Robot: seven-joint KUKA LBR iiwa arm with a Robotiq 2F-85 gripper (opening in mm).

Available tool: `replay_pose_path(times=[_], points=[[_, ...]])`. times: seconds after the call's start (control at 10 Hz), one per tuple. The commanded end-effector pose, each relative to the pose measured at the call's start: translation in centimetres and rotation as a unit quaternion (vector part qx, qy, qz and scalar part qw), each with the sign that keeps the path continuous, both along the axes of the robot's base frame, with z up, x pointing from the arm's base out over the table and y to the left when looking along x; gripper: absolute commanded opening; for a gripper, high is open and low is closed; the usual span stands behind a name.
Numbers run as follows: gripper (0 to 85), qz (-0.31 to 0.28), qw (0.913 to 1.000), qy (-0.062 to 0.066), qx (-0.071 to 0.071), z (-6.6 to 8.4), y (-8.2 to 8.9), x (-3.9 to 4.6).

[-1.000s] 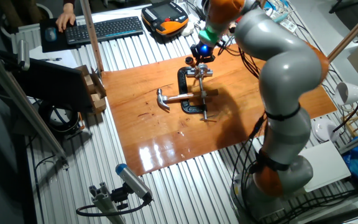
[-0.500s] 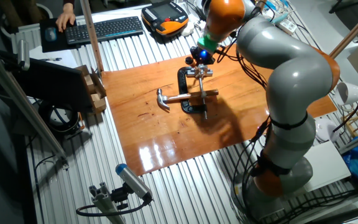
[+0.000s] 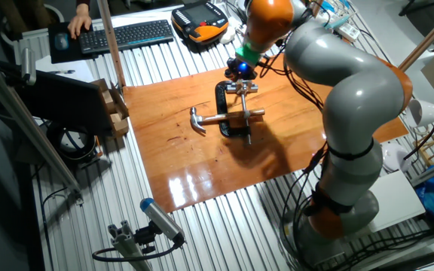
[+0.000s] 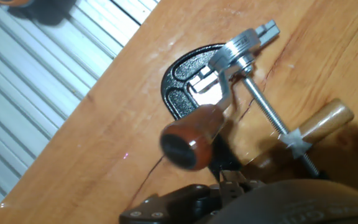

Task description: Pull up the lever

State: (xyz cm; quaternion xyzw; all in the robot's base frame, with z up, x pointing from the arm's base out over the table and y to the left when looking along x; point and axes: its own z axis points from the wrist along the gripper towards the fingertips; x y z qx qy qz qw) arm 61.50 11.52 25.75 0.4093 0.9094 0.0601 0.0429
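Note:
The black C-shaped clamp (image 3: 221,107) lies on the wooden board (image 3: 172,143). Its lever (image 3: 242,86) is a short silver crossbar heading a long thin screw (image 3: 246,120). In the hand view the clamp (image 4: 178,93) is at centre and the lever (image 4: 244,45) at the top. A silver arm runs from the lever to a red-brown knob (image 4: 188,142) that points at the camera. My gripper (image 3: 239,73) hovers just above the lever. In the hand view the gripper (image 4: 230,180) sits low, its tips together just behind the knob, with nothing seen between them.
A hammer (image 3: 200,120) with a light wooden handle (image 4: 325,119) lies across the clamp under the screw. A keyboard (image 3: 126,34) and a pendant (image 3: 200,20) are behind the board. Wooden blocks (image 3: 116,109) stand at its left edge.
The gripper has shifted slightly to the left over the lever. The screw's lower end has swung a little. The hammer has not moved.

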Motion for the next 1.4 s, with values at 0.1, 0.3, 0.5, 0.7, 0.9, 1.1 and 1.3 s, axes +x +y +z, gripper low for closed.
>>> replay_pose_path(times=[0.1,0.3,0.5,0.7,0.9,1.1,1.3], points=[[0.0,-0.03,0.9995,0.008,-0.006,0.4,2.1,0.48],[0.0,-0.08,0.9966,0.011,-0.018,-0.2,4.5,0.99],[0.0,-0.151,0.9881,0.008,-0.028,-1.5,6.0,2.14],[0.0,-0.217,0.976,0.0,-0.021,-2.5,6.2,3.65],[0.0,-0.272,0.9619,-0.015,-0.017,-4.0,5.8,5.06],[0.0,-0.33,0.9438,-0.018,-0.008,-4.7,5.2,5.61],[0.0,-0.355,0.9344,-0.027,-0.007,-5.1,4.2,5.28]])
